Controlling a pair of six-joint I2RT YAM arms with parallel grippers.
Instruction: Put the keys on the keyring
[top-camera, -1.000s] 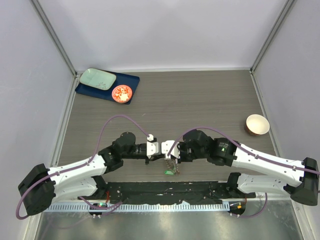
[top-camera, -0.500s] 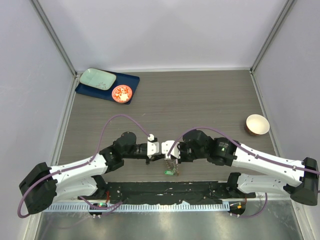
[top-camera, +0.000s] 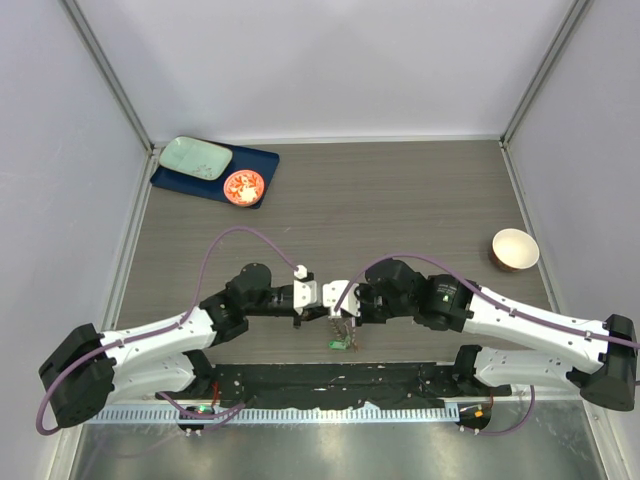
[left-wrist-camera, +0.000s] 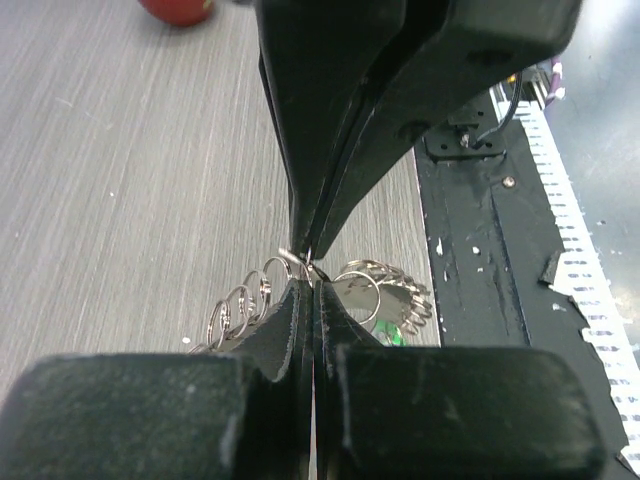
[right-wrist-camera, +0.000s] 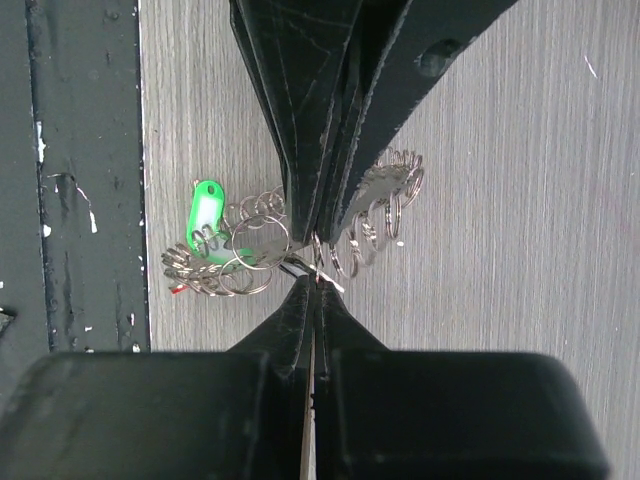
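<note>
- The keyring (right-wrist-camera: 372, 205) is a bunch of small silvery wire loops fanned into two clusters. It sits at 6 o'clock from the table's middle, near the front edge.
- A thin metal bit at its centre is pinched where the left gripper (left-wrist-camera: 312, 290) and the right gripper (right-wrist-camera: 315, 285) meet tip to tip.
- The green key (right-wrist-camera: 207, 215) has a glossy plastic tag, lying against the loops at the bunch's 9 o'clock side in the right wrist view.
- A red speck (right-wrist-camera: 178, 288) shows at 8 o'clock, too small to identify.

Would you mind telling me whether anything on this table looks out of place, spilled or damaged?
Nothing spilled or askew. Only the black base strip at the near edge looks worn, flecked white. The left gripper and right gripper pinch the keyring tip to tip.
</note>
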